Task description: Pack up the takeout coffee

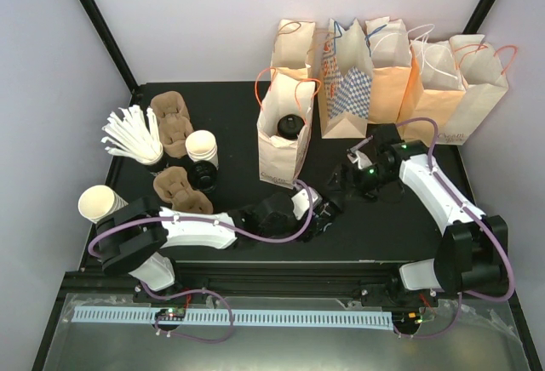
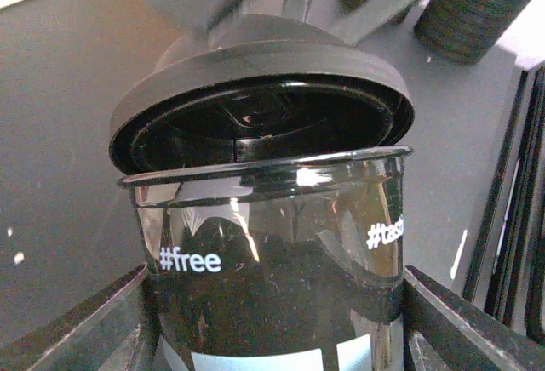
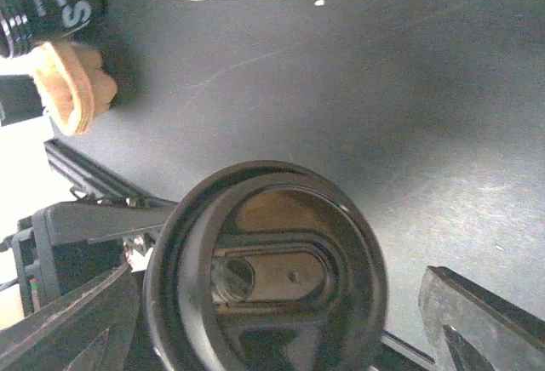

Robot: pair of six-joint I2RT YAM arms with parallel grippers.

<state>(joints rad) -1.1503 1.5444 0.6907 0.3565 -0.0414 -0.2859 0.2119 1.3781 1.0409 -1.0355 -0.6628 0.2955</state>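
My left gripper (image 2: 272,324) is open around the takeout coffee cup (image 2: 272,243). The cup has a dark glossy side with white "#free" lettering, and a finger (image 2: 85,328) is at each flank. A round black lid (image 2: 255,90) lies askew on the rim, with its near edge lifted so the underside shows. In the right wrist view the lid (image 3: 264,260) sits between the spread fingers of my open right gripper (image 3: 277,316). The right-hand finger (image 3: 485,320) is well clear of it. In the top view both grippers, left (image 1: 317,214) and right (image 1: 341,185), meet at the table's front centre.
An open brown paper bag (image 1: 285,145) stands just behind the grippers with a black-lidded cup (image 1: 289,124) inside. More bags (image 1: 392,82) line the back. At the left are pulp carriers (image 1: 170,120), cream cups (image 1: 202,145) and a bundle of white sticks (image 1: 132,137).
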